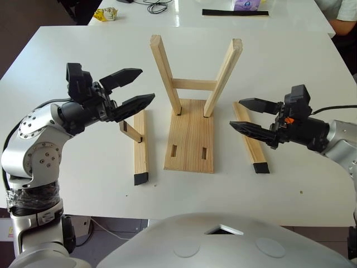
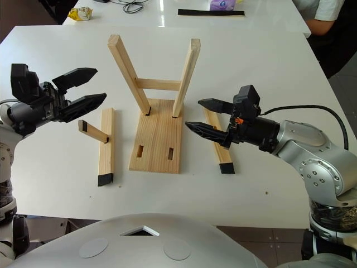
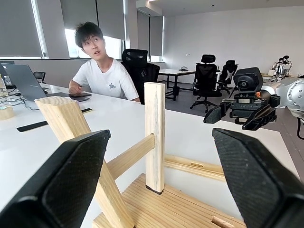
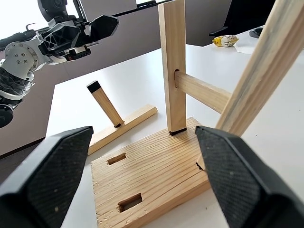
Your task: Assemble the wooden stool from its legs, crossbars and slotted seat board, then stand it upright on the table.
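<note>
Roughly half done: seat board (image 1: 189, 139) flat on table (image 1: 67, 167), one crossbar-joined leg pair (image 1: 193, 84) slotted in, two slots (image 1: 174, 151) empty; left leg (image 1: 141, 159) and right leg (image 1: 255, 153) lie loose either side, left gripper (image 1: 146, 85) and right gripper (image 1: 236, 114) above them, jaws spread, empty.

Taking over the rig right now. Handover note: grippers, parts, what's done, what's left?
Left gripper open, empty, above the left loose leg, which has a crossbar stuck in it.
Right gripper open, empty, over the right loose leg.
Seat board flat mid-table.
Done: braced leg pair stands in its far slots.
Left: fill the two near slots, then stand the stool upright.
</note>
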Controlling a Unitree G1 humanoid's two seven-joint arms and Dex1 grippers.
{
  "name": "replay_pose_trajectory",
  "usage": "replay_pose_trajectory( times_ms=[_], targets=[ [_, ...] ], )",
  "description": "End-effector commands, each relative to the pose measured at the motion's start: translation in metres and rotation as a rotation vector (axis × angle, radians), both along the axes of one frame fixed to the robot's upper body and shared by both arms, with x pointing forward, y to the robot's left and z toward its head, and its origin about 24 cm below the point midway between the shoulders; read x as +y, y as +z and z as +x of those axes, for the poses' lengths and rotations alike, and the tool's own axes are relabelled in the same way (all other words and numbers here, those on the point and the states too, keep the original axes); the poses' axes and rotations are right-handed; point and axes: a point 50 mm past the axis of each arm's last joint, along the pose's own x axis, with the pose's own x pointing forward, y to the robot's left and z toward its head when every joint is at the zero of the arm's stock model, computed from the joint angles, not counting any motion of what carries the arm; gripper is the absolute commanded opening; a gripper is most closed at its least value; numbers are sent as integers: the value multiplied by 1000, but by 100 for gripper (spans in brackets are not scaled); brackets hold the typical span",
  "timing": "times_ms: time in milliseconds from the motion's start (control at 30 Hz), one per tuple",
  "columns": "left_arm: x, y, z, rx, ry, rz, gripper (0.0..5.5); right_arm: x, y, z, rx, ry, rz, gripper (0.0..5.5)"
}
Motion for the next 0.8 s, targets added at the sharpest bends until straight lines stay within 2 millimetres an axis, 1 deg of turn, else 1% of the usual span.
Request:
replay_pose_trajectory(
  times_ms=[33, 233, 433, 500, 567, 700, 800],
  targets=[
    [-1, 2, 1, 4, -7, 9, 399, -2, 3, -1, 0, -1, -5, 398],
    [-2, -1, 1, 6, -2, 5, 399, -1, 5, 0, -2, 6, -6, 398],
    [-2, 5, 5, -7, -2, 1, 399, -2, 4, 1, 3, 1, -13, 398],
    [-1, 1, 6, -4, 2, 3, 399, -2, 4, 2, 4, 3, -14, 398],
    [1, -14, 8, 44, 18, -2, 399, -2, 4, 2, 7, 9, -17, 398],
    [8, -55, 7, 153, 80, 9, 399, -1, 3, 5, 17, 27, -28, 398],
    [7, -73, 4, 186, 97, 6, 399, -3, 3, 7, 20, 33, -32, 398]
  ],
)
